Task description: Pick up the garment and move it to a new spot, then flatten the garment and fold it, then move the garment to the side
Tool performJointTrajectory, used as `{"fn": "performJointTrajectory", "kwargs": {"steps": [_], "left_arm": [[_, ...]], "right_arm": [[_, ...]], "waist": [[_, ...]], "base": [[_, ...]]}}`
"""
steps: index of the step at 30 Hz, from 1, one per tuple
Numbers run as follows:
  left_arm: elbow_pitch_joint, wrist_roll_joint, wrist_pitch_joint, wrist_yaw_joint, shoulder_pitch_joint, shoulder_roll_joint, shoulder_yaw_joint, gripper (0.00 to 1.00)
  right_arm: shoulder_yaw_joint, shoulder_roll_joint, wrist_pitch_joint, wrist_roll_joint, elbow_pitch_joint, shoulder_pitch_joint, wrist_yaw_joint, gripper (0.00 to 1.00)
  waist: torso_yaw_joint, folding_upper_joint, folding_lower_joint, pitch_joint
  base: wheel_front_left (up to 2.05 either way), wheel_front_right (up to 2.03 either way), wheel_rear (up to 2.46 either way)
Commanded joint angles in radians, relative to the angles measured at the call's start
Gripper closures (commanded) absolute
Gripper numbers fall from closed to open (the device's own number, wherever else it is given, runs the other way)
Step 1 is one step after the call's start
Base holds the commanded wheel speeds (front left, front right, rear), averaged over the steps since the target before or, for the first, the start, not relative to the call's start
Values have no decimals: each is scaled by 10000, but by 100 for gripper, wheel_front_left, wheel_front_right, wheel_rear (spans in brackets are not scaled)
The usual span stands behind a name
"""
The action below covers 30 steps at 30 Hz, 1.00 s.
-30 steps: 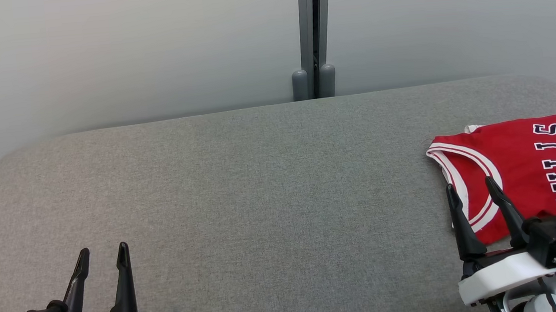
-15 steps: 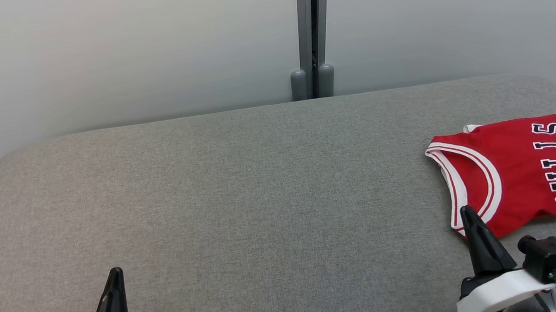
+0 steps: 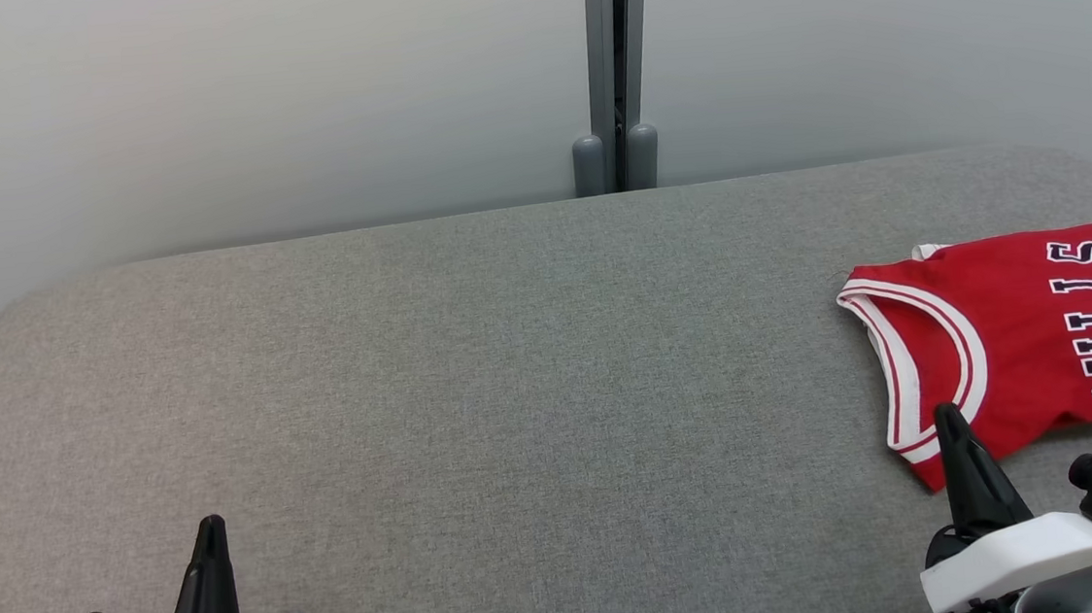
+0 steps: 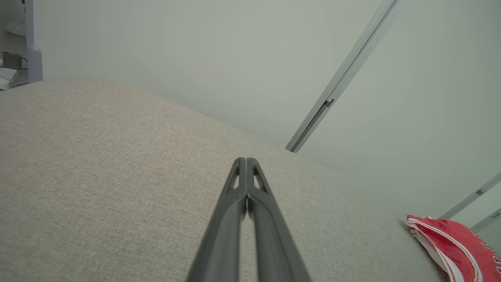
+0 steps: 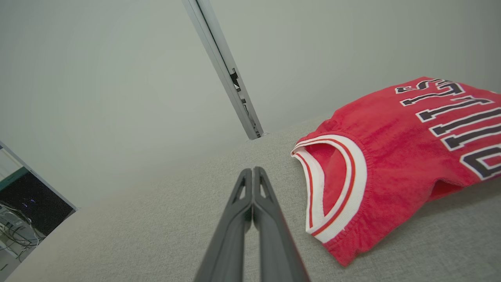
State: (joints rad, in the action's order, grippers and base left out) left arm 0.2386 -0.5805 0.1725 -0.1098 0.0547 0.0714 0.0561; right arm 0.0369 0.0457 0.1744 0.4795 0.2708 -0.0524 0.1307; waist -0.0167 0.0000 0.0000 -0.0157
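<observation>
The garment is a red jersey with white-and-red trim and dark lettering, lying folded at the right end of the grey padded surface. The right wrist view shows the garment to the right of my fingers, and the left wrist view catches its edge at the far lower right. My right gripper is shut and empty, its tip just in front of the garment's near corner. My left gripper is shut and empty at the lower left, far from the garment.
A pale wall with a grey vertical post stands behind the surface. The surface's rounded corners fall away at far left and far right. Equipment and cables show at the left edge of the right wrist view.
Both grippers went from open to shut with nothing in them. The right gripper drew back toward me off the garment's corner; the left sank slightly.
</observation>
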Motion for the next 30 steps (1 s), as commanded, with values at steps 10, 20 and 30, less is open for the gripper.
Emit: {"fn": "performJointTrajectory", "kwargs": {"steps": [10, 20, 30], "left_arm": [[-130, -1558, -406, -68, -492, 17, 138, 100], [-106, -2868, -771, -95, -681, -9, 208, 100], [-83, -4052, -1107, -121, -862, -37, 269, 100]], "right_arm": [[-261, 73, -426, 1700, -207, -329, 0, 100], [-458, 74, -796, 3139, -227, -380, 0, 100], [-624, 75, -1133, 4437, -241, -414, 0, 100]], "waist": [[15, 0, 0, 17], [31, 0, 0, 34], [46, 0, 0, 51]], "base": [[0, 0, 0], [0, 0, 0], [0, 0, 0]]}}
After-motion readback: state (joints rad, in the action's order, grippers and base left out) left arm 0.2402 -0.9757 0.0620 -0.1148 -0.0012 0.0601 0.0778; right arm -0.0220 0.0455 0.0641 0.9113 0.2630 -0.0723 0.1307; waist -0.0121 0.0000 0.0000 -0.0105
